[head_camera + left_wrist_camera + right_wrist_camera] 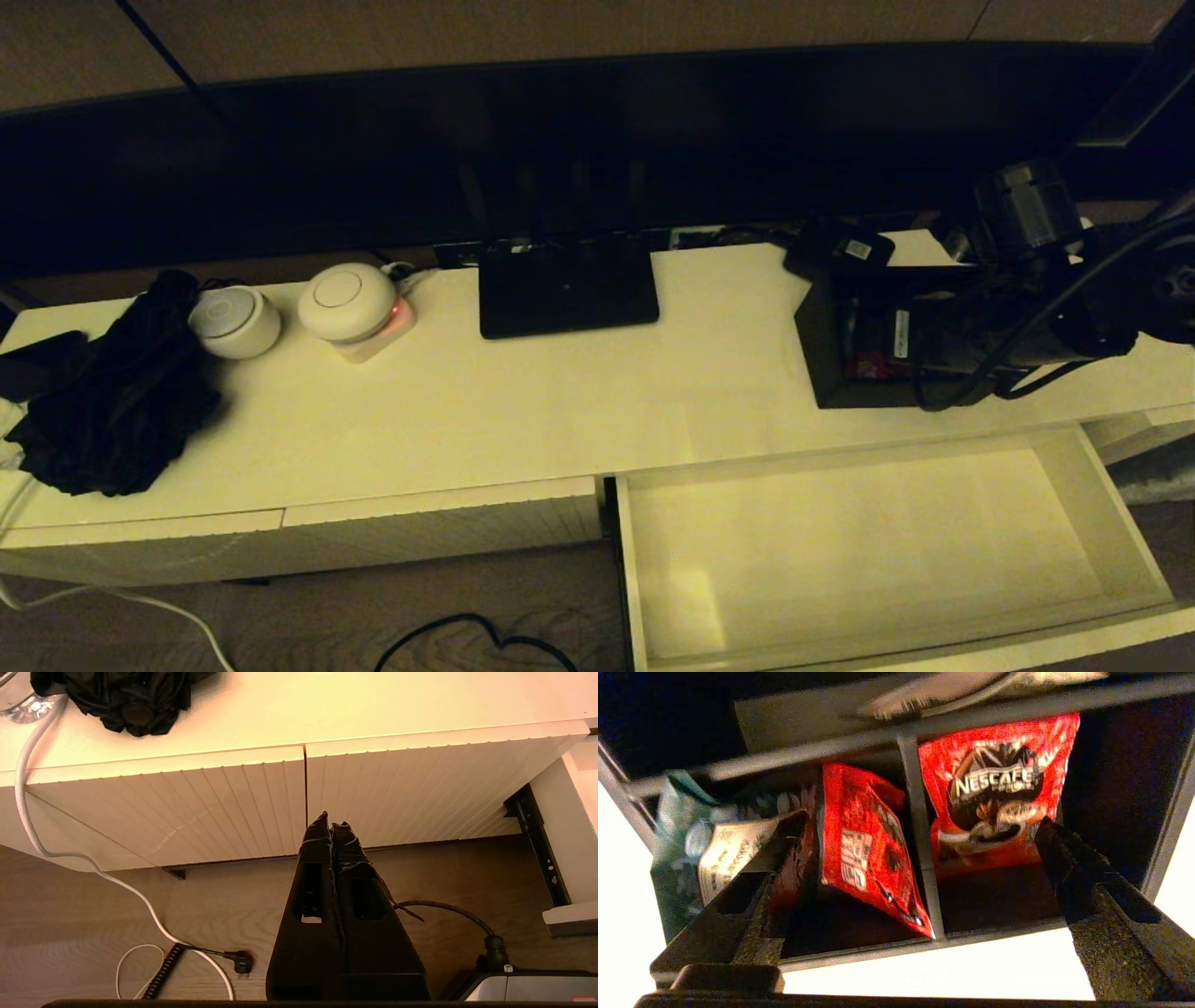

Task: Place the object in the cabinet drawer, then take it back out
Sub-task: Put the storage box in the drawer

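Observation:
The black box with inner dividers (840,373) stands on the cabinet top at the right, just behind the drawer. Red packets (999,784) lean in its compartments. My right arm (1027,280) reaches over the box from the right. My right gripper (920,830) is open, its fingers down inside the box on either side of a divider (920,877) and gripping nothing. The wide cream drawer (868,541) is pulled out below the box and its pale interior is bare. My left gripper (331,823) is shut and empty, low in front of the closed drawer fronts, and does not show in the head view.
A flat black router (568,285) stands at the back centre. A small black device with a white label (838,247) lies behind the box. Two white round devices (233,320) (347,301) and a black cloth (121,392) sit at the left. Cables (140,900) trail on the floor.

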Robot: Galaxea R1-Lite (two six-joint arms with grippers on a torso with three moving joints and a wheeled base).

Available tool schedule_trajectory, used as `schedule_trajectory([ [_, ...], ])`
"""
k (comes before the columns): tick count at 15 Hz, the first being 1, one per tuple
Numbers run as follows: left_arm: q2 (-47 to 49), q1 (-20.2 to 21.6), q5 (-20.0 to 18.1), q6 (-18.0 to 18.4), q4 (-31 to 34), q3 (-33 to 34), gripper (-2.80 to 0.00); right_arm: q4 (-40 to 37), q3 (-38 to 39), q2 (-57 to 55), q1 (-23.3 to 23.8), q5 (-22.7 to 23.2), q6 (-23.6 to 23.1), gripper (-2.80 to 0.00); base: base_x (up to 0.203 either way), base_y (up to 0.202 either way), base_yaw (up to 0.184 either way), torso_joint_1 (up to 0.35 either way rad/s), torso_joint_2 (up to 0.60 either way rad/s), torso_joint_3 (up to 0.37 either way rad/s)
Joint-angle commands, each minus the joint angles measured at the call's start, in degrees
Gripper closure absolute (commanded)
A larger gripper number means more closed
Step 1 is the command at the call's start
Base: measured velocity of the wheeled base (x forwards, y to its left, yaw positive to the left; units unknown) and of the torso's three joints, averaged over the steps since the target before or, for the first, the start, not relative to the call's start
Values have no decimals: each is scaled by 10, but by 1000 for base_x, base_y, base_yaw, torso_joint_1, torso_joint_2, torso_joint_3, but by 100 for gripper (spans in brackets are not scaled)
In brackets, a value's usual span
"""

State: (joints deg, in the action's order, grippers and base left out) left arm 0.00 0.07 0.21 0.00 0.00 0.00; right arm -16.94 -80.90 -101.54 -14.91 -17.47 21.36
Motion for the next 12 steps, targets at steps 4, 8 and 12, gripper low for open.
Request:
schedule_trajectory([
  [4, 0, 0, 0, 0, 0, 2, 0, 9, 4, 5, -1, 15, -23, 0, 0, 0, 0, 0, 0, 0],
  [8, 0, 0, 1, 0, 0, 2, 0, 27, 19, 6, -1, 23, -46, 0, 0, 0, 0, 0, 0, 0],
  [12, 0, 0, 1, 0, 0, 2, 0, 28, 22, 7, -2, 31, -47, 0, 0, 0, 0, 0, 0, 0],
])
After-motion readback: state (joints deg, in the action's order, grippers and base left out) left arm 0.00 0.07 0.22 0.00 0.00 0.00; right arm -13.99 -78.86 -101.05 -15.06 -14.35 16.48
